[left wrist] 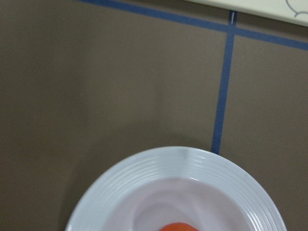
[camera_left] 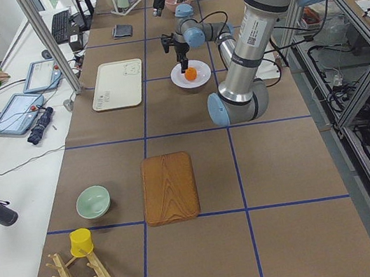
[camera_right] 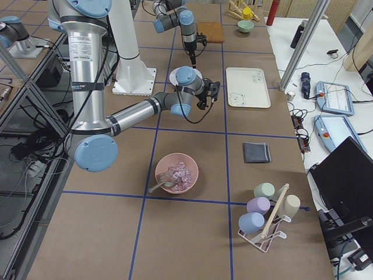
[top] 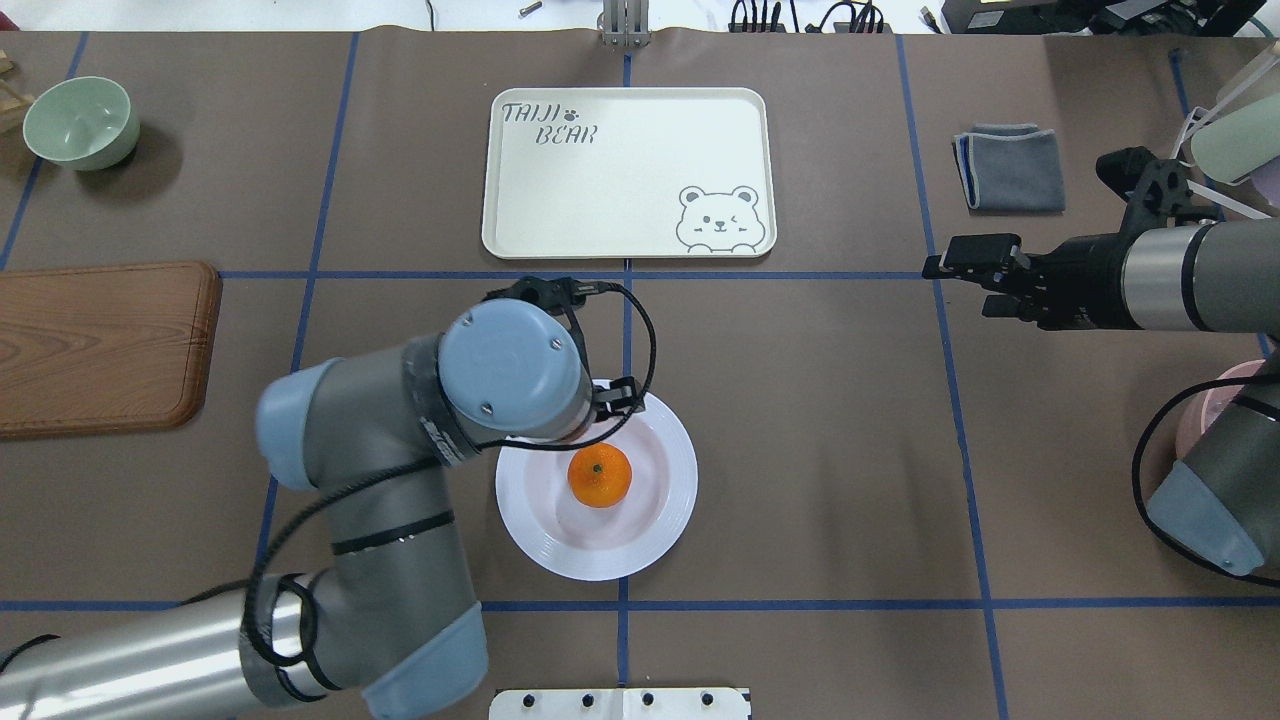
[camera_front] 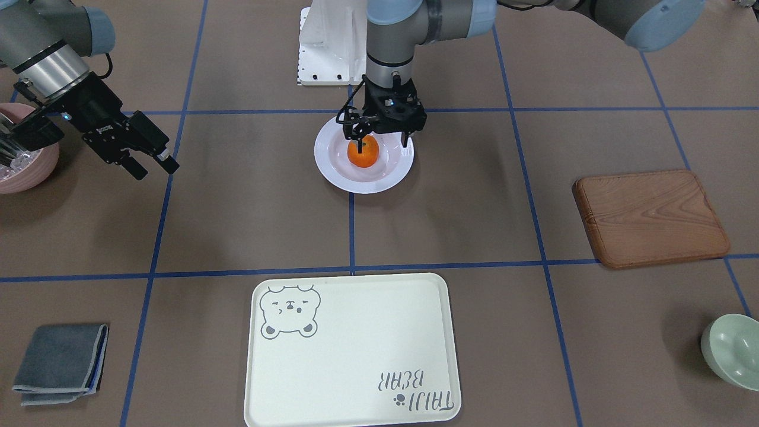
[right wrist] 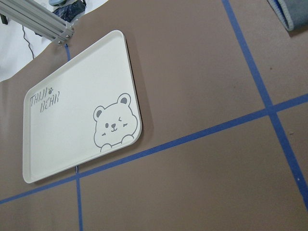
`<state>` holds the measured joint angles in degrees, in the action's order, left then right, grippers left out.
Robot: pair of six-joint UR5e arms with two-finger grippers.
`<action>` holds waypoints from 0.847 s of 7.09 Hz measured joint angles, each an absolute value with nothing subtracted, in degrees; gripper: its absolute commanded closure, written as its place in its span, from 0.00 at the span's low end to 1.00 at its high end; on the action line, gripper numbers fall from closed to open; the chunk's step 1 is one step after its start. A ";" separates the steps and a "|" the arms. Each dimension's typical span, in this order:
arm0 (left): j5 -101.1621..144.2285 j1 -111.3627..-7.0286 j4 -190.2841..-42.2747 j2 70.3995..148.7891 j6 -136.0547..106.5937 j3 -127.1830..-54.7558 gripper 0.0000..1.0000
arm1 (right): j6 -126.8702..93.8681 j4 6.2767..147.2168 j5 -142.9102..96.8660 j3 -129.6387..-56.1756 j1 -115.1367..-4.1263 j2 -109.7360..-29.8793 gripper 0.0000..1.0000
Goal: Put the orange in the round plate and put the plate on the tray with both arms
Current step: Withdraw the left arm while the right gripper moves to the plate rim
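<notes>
The orange (camera_front: 363, 153) lies in the middle of the round plate (camera_front: 333, 173), a glossy white one with a ridged rim, at the table's centre. My left gripper (camera_front: 383, 142) hangs open just above the plate, one finger in front of the orange's top and the other toward the rim. From overhead the orange (top: 600, 476) shows free in the plate (top: 668, 522), and the left wrist hides the gripper. The cream bear tray (camera_front: 356, 356) lies bare beyond the plate. My right gripper (camera_front: 152, 168) is open in the air, well off to the side.
A brown wooden board (camera_front: 649, 216) and a mint-green bowl (camera_front: 732, 351) are on my left side. A folded grey cloth (camera_front: 62, 362) and a pink bowl (camera_front: 24, 166) with a spoon are on my right. The robot's white base plate (camera_front: 329, 56) is behind the plate.
</notes>
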<state>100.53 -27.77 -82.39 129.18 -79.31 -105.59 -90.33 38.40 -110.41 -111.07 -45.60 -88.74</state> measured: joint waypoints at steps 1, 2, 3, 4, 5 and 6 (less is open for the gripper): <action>104.94 -33.76 -80.93 126.66 -72.02 -106.96 0.02 | -92.96 36.86 -107.03 -111.33 -42.98 -88.78 0.00; 109.41 -40.05 -80.40 123.32 -62.94 -107.45 0.02 | -95.60 36.21 -101.80 -111.85 -39.04 -88.77 0.01; 112.56 -45.76 -80.23 119.90 -54.31 -107.53 0.02 | -98.72 35.97 -95.28 -112.65 -34.22 -88.72 0.01; 114.88 -50.75 -80.16 117.10 -46.62 -107.51 0.02 | -102.27 35.90 -87.85 -113.36 -28.77 -88.67 0.01; 117.69 -55.54 -80.28 114.37 -40.03 -107.54 0.02 | -105.52 35.95 -80.39 -113.80 -23.20 -88.25 0.01; 119.77 -59.49 -80.63 110.95 -34.76 -107.67 0.02 | -108.16 36.15 -74.71 -113.84 -18.58 -87.54 0.01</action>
